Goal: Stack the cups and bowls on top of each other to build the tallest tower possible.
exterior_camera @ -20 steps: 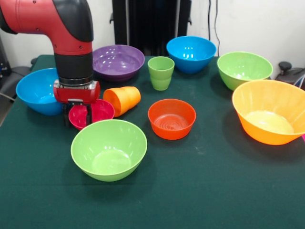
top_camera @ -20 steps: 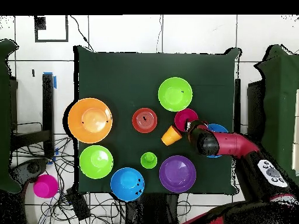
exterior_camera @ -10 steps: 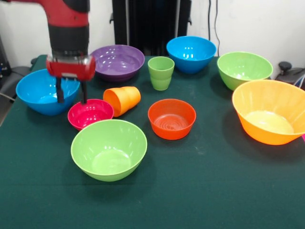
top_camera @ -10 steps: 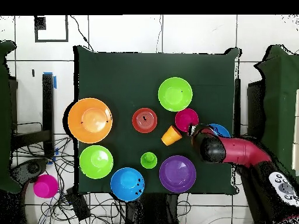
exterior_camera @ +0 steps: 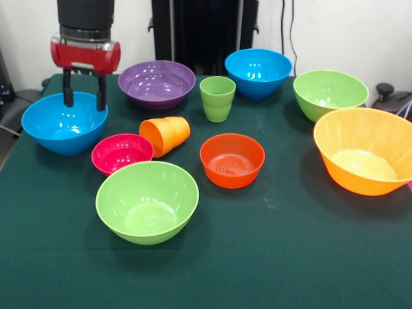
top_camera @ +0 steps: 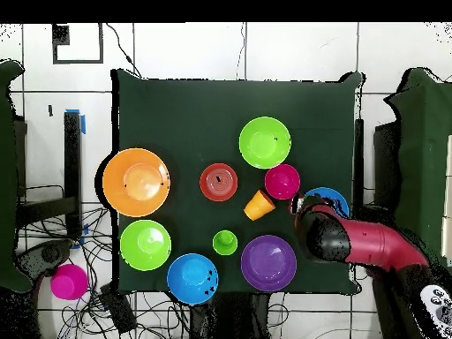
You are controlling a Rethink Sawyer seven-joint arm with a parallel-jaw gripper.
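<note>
A: Rising from the magenta bowl (exterior_camera: 121, 153), the gripper (exterior_camera: 84, 98) hangs empty, jaws open, over the left blue bowl (exterior_camera: 63, 122).
B: Nothing is stacked; every bowl sits apart on the worktop (exterior_camera: 270, 257).

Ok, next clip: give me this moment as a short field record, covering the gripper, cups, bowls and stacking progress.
gripper: gripper open, empty, raised over the far rim of a blue bowl
fingers: two dark fingers pointing down, nothing between them
orange cup: orange cup lying on its side beside the magenta bowl
green cup: green cup upright
other bowls: purple bowl, orange-red bowl, large orange bowl, all separate on the green table
stacking: nothing stacked yet
</note>
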